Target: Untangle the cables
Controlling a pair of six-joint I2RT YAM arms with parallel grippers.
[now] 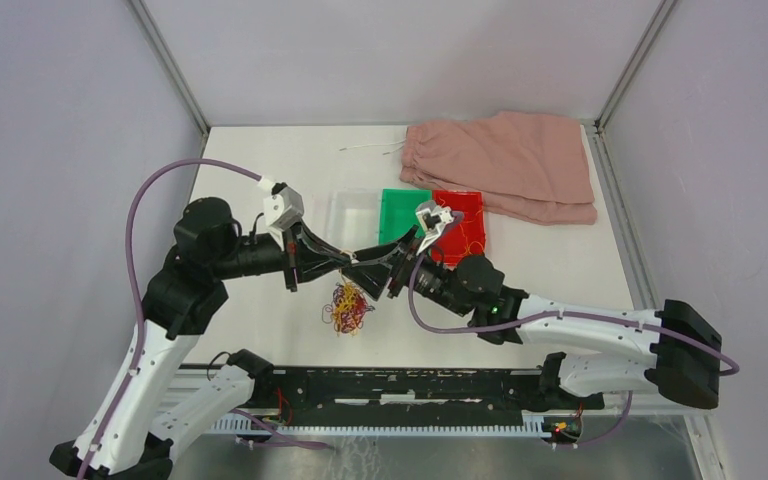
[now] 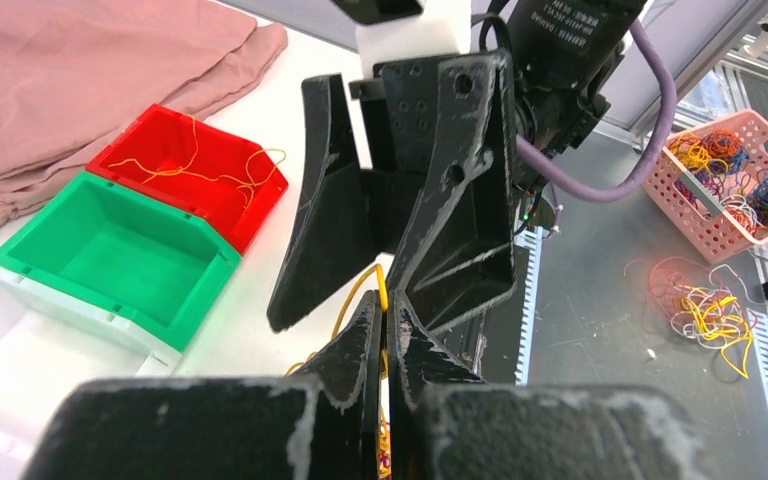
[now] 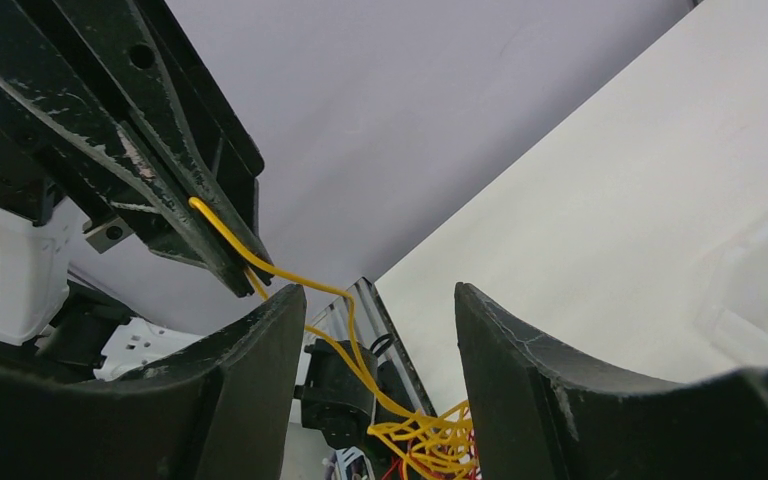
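Observation:
The cables (image 1: 348,306) are a small clump of yellow, red and dark strands below where the two grippers meet, near the table's front. My left gripper (image 1: 346,262) is shut on a yellow cable (image 2: 381,287), pinched at its fingertips (image 2: 365,330). In the right wrist view that yellow cable (image 3: 290,275) runs from the left fingertips down to the clump (image 3: 430,440). My right gripper (image 3: 378,295) faces the left one tip to tip. It is open, and the strand passes beside its left finger (image 3: 250,370) without being held.
A green bin (image 1: 400,215) and a red bin (image 1: 460,222) stand behind the grippers, and a loose yellow strand (image 2: 195,165) lies in the red one. A clear bin (image 1: 350,208) sits left of them. Pink cloth (image 1: 510,160) lies at back right. A pink basket (image 2: 730,170) of cables is off the table.

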